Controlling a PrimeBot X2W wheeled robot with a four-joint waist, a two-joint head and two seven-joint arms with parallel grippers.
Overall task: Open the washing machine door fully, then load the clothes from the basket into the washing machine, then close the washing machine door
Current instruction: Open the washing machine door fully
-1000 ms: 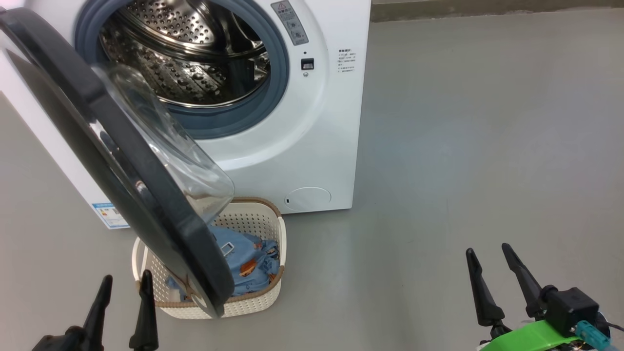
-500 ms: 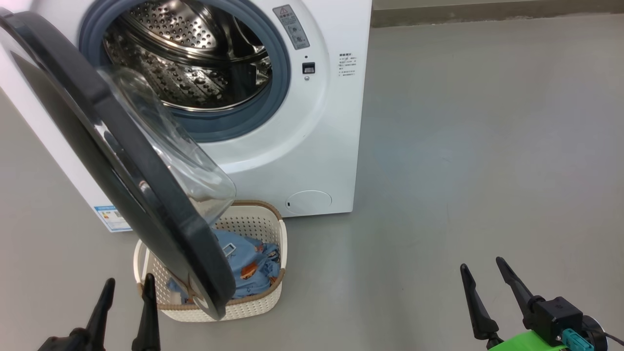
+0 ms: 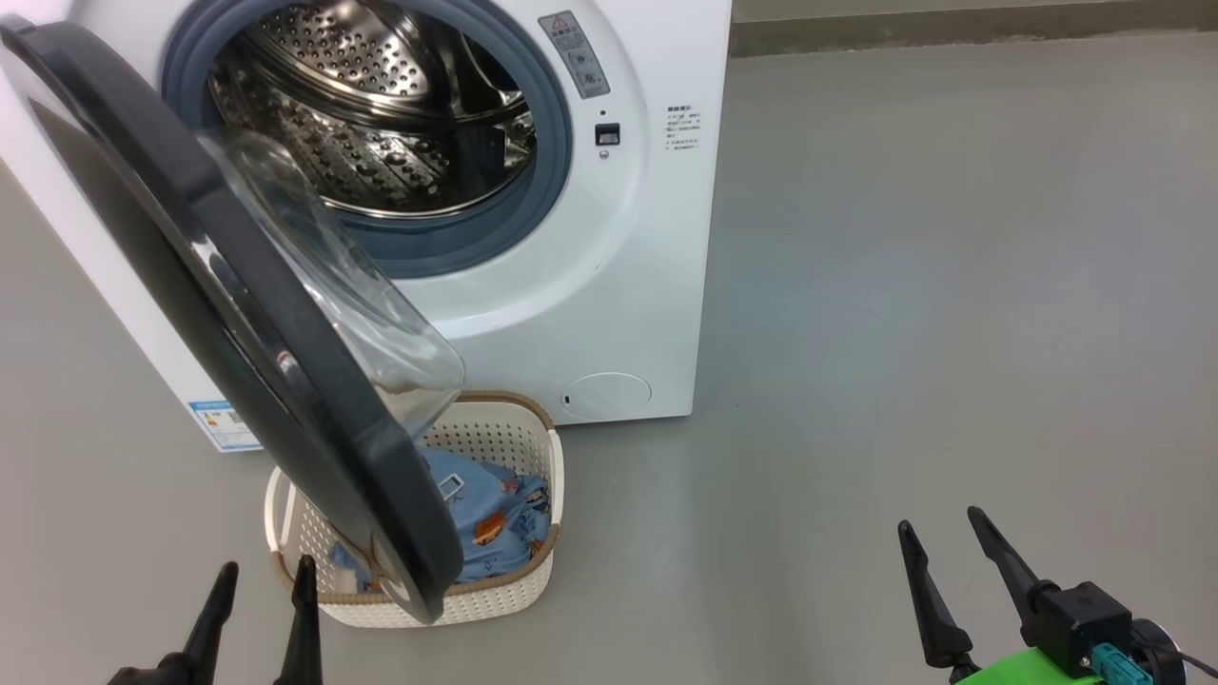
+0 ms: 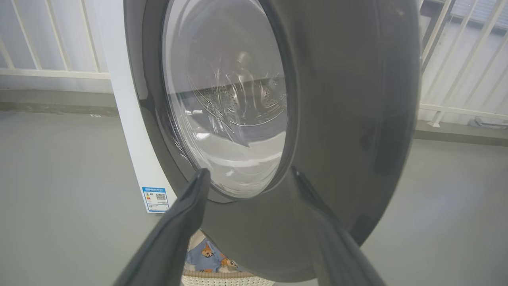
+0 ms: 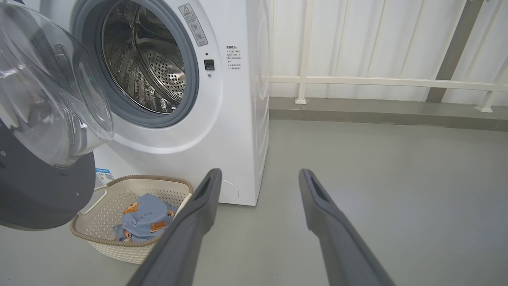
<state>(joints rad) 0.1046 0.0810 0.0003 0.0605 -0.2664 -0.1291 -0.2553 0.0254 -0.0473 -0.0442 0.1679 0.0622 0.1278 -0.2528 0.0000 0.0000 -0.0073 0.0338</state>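
Hovering at the lower left of the head view, our left jaws are parted and empty, their dark fingers (image 3: 304, 623) pointing up at the washing machine door (image 3: 409, 533). In the left wrist view those fingers (image 4: 182, 226) frame the door's (image 4: 349, 119) black outer face close ahead; we cannot tell whether they touch it. Our right jaws, at the lower right, are also spread and hold nothing, with their fingers (image 3: 923, 609) above bare grey floor (image 3: 904, 285), well apart from everything else.

The door hangs partly open, its clear glass bowl bulging towards the steel drum (image 3: 381, 124). Its lower edge hides the left part of the basket (image 3: 495, 595), which stands on the floor just in front of the washing machine (image 3: 628, 238). The clothes (image 3: 495, 514), light blue with orange-brown animals, lie bunched inside the basket.
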